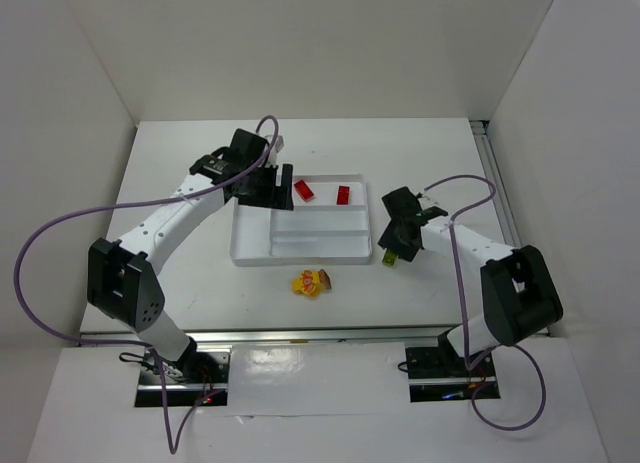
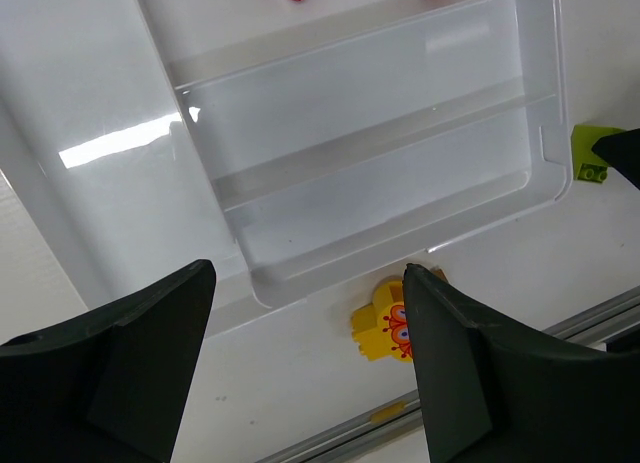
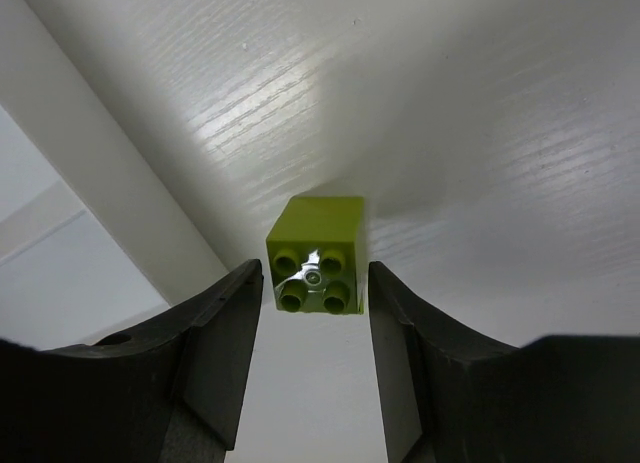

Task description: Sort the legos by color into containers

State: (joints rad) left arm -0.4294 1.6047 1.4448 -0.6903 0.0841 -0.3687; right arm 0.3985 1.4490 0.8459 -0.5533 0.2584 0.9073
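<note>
The lime green brick (image 3: 315, 255) sits on the bare table on the side toward the right edge, just off the near right corner of the tray (image 1: 250, 233). The right gripper (image 3: 315, 268) is down over it with one finger on each side. The fingers are apart, with a thin sliver of table showing either side, so the brick looks framed but not yet pinched.

The step in hand looks like the pick of this green piece. Next the fingers need to close squarely on its flat sides, lift it, and carry it left over the rim into the far compartment.

Two red bricks (image 1: 304, 190) already lie in the far compartment. A yellow and orange piece (image 1: 312, 282) waits between the tray and the near edge. The left gripper (image 2: 308, 273) hovers over the tray's left part, fingers wide apart and holding nothing.
</note>
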